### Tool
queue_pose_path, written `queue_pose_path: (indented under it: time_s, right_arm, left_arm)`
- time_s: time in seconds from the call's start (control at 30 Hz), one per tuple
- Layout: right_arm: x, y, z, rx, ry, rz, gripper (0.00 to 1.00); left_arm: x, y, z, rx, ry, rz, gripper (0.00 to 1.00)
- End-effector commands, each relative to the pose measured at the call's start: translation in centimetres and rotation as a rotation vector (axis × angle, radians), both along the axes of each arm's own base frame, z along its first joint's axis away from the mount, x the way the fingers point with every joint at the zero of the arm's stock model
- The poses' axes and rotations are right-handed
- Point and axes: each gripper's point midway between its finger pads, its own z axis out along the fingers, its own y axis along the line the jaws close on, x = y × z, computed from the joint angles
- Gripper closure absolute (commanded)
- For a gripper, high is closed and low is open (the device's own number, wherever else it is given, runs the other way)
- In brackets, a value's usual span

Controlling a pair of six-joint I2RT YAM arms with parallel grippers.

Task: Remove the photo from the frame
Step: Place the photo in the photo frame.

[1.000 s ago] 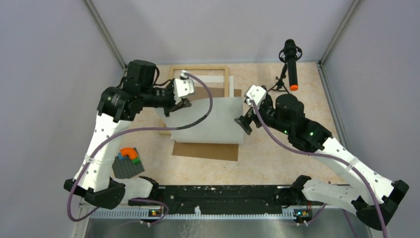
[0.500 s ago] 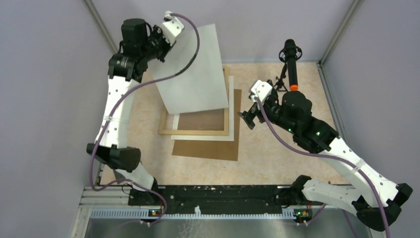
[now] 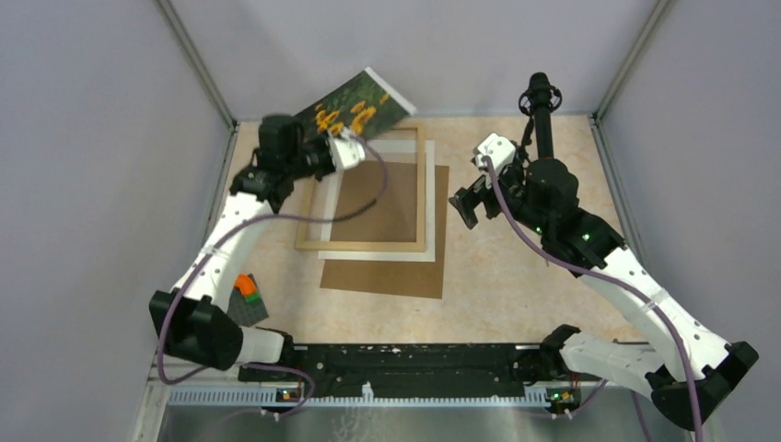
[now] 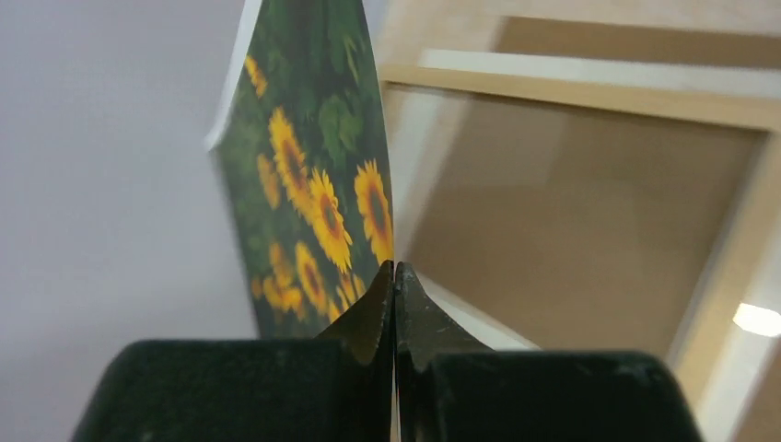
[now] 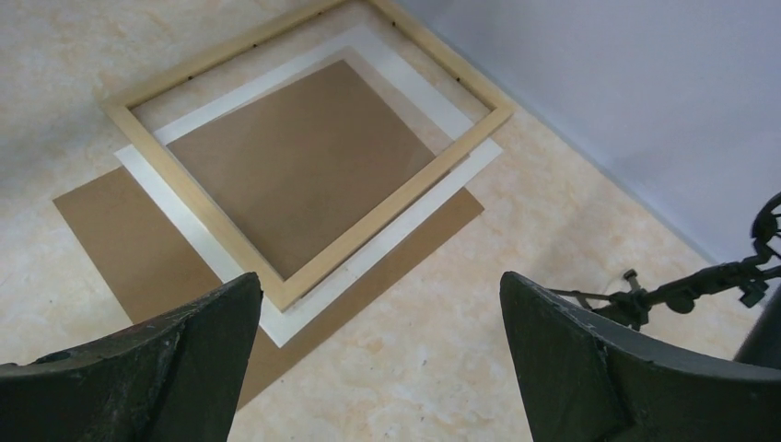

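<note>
The sunflower photo [image 3: 355,104] is held up in the air at the back left, tilted, picture side showing; it also shows in the left wrist view [image 4: 308,175]. My left gripper [image 3: 343,145] is shut on its lower edge [image 4: 394,276]. The light-wood frame [image 3: 425,203] lies flat on the table, on top of a white mat [image 3: 433,255] and a brown backing board [image 3: 382,279]; it also shows in the right wrist view [image 5: 304,276]. My right gripper [image 3: 468,204] is open and empty, in the air right of the frame [image 5: 379,285].
A black microphone stand [image 3: 542,110] stands at the back right, close behind the right arm. A dark grey baseplate [image 3: 241,304] with coloured bricks lies at the front left near the left arm. Grey walls enclose the table.
My left gripper has swung the photo from upright with its white back showing to lower at the back left with the sunflower side showing. The right gripper has drifted slightly back.
</note>
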Motion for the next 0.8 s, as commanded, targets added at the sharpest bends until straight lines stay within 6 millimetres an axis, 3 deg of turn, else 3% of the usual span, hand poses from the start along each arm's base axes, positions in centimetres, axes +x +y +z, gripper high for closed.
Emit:
queue_pose_path:
  time_s: [0.0, 0.17, 0.3, 0.47, 0.77]
  right_arm:
    - [0.7, 1.0, -2.1, 0.036, 0.081, 0.016, 0.01]
    - [1.6, 2.0, -5.9, 0.037, 0.229, 0.035, 0.01]
    - [2.5, 2.3, -7.9, 0.04, 0.315, 0.043, 0.01]
    - [3.6, 2.2, -9.6, 0.031, 0.371, 0.03, 0.01]
    - [3.7, 2.4, -11.3, 0.025, 0.406, 0.036, 0.01]
  left_arm:
    - [-5.7, -3.5, -7.9, 0.177, -0.1, -0.272, 1.0]
    - [-8.4, -5.3, -16.4, 0.227, -0.058, -0.377, 1.0]
    - [-10.0, -6.1, -20.5, 0.26, -0.013, -0.454, 1.0]
    - [-12.2, -6.2, -22.8, 0.312, 0.007, -0.569, 1.0]
    - [-15.1, -4.1, -25.2, 0.478, -0.174, -0.699, 1.0]
